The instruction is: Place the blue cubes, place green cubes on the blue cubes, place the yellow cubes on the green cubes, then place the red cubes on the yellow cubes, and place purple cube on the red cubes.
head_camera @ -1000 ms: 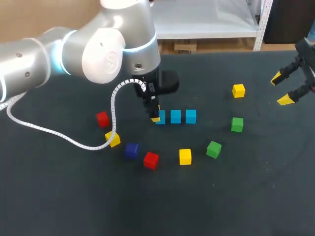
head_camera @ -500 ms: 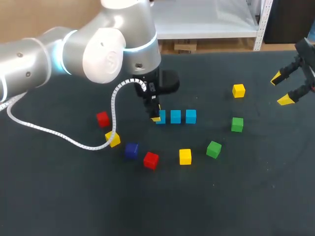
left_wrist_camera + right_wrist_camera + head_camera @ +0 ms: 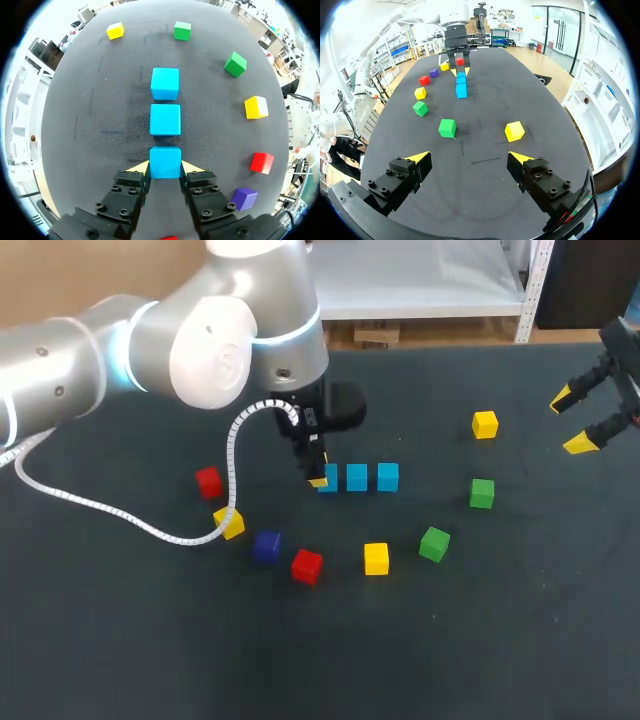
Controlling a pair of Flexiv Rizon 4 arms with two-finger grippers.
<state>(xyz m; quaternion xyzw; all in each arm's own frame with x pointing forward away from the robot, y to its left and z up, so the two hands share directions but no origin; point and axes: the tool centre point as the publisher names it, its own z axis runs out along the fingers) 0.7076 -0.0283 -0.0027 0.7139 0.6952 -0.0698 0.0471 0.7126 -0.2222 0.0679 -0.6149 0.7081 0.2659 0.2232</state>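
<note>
Nearest the robot, a small red cube (image 3: 306,566) is sitting on the dark matte table (image 3: 120,640). A dark purple cube (image 3: 266,546) is lying just beside it at ten o'clock, and a bright yellow cube (image 3: 376,558) is resting near it at three o'clock. A tilted green cube (image 3: 434,543) is sitting at two o'clock of that yellow one. A second yellow cube (image 3: 229,524) is lying at ten o'clock of the purple cube, partly behind the left arm's white coiled cable (image 3: 150,530). Farther out, a second green cube (image 3: 482,493) is standing at one o'clock of the tilted one, and a second red cube (image 3: 208,481) is sitting at eleven o'clock of the cable-side yellow cube. Beyond these, three light blue cubes are forming a straight row from nine to three o'clock with small gaps between them: the left blue cube (image 3: 165,161), the middle blue cube (image 3: 357,477) and the right blue cube (image 3: 388,476). The left gripper (image 3: 165,167) is standing at the row's nine o'clock end, its jaws clamping the left blue cube from two sides, both yellow tips pressing its faces. A third yellow cube (image 3: 485,424) is sitting farthest out, at two o'clock of the row. The right gripper (image 3: 570,421) is hanging at three o'clock of it, well apart from every cube, its jaws spread wide and holding nothing.
</note>
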